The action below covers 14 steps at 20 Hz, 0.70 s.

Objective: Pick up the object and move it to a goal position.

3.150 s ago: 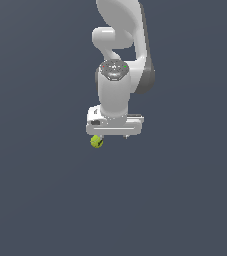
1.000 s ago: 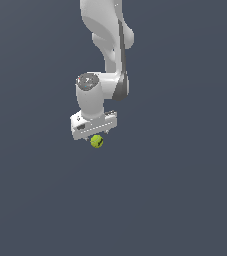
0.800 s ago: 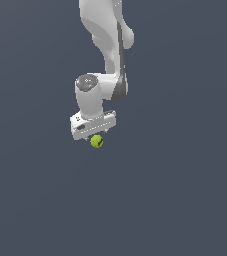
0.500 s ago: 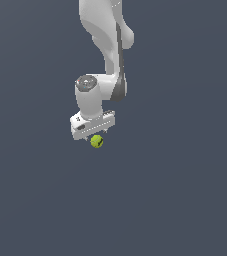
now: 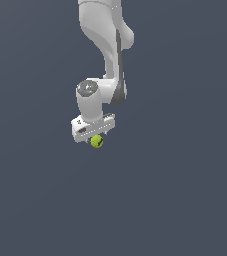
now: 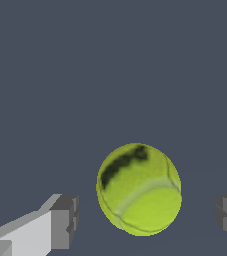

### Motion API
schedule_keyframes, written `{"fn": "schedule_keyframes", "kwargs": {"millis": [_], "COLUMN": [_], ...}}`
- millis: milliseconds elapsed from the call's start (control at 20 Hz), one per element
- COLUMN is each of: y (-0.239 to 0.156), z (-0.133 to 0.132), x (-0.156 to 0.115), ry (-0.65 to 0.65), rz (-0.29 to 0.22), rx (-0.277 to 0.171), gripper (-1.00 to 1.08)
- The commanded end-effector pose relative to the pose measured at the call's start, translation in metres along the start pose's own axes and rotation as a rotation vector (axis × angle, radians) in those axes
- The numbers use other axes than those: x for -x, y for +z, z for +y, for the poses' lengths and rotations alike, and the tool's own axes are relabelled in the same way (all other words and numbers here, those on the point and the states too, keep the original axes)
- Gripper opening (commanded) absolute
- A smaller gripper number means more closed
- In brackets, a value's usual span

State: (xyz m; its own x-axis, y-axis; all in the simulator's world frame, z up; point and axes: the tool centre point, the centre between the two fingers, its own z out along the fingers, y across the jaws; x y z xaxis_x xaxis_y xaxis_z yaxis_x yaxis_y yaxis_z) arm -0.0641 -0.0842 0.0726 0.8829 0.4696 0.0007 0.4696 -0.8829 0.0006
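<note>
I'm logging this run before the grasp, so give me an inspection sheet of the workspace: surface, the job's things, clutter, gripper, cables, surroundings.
Surface: plain dark grey-blue floor, no markings seen.
Job's things: yellow-green ball with a dark mark and pale seam lines, lying between the gripper's fingers; goal position: nothing seen.
Clutter: nothing seen.
Gripper: white gripper directly over the ball, open; grey fingertips stand apart from the ball on both sides.
Cables: nothing seen.
Surroundings: only the white arm; the rest is uniform dark background.
</note>
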Motion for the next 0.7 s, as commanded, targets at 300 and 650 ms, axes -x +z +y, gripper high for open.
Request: {"fn": "schedule_keyframes", "kwargs": {"millis": [300,650], "y": [0.030,0.031], "z": [0.000,0.000], "x": [0.000,0.000], "ry": [-0.003,-0.003], "rz": [-0.001,-0.001], "rx": [-0.001,-0.001], "gripper": [1.00,-1.00]}}
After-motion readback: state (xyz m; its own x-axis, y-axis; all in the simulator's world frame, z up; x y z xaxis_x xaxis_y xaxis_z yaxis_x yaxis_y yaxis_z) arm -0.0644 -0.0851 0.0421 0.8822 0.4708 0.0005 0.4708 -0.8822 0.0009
